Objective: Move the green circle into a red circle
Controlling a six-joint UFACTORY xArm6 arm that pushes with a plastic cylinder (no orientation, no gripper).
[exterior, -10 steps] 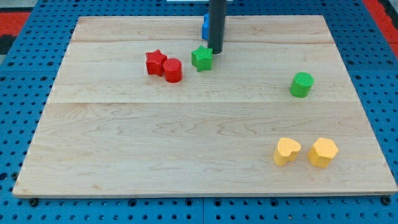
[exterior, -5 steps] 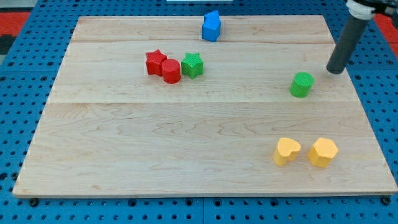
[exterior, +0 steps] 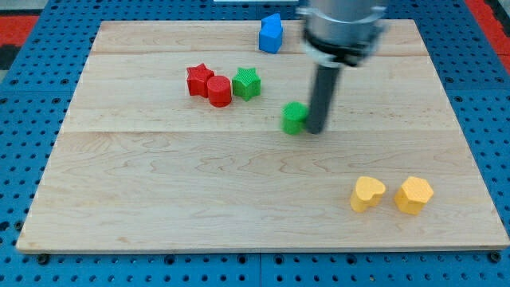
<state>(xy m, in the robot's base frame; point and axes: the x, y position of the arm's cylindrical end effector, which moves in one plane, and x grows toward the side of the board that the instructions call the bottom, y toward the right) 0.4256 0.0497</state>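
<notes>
The green circle (exterior: 295, 118) lies near the middle of the wooden board (exterior: 239, 207), a little above centre. My tip (exterior: 316, 130) touches its right side. The red circle (exterior: 220, 91) lies to the upper left, well apart from the green circle. A red star (exterior: 198, 80) touches the red circle's left side and a green star (exterior: 247, 82) touches its right side.
A blue block (exterior: 271, 33) sits near the board's top edge. A yellow heart (exterior: 366, 193) and a yellow hexagon (exterior: 413, 194) lie at the lower right. Blue pegboard surrounds the board.
My tip swept from the green star to the board's right, then came back left pushing the green circle toward the middle. The green star moved a little left against the red circle.
</notes>
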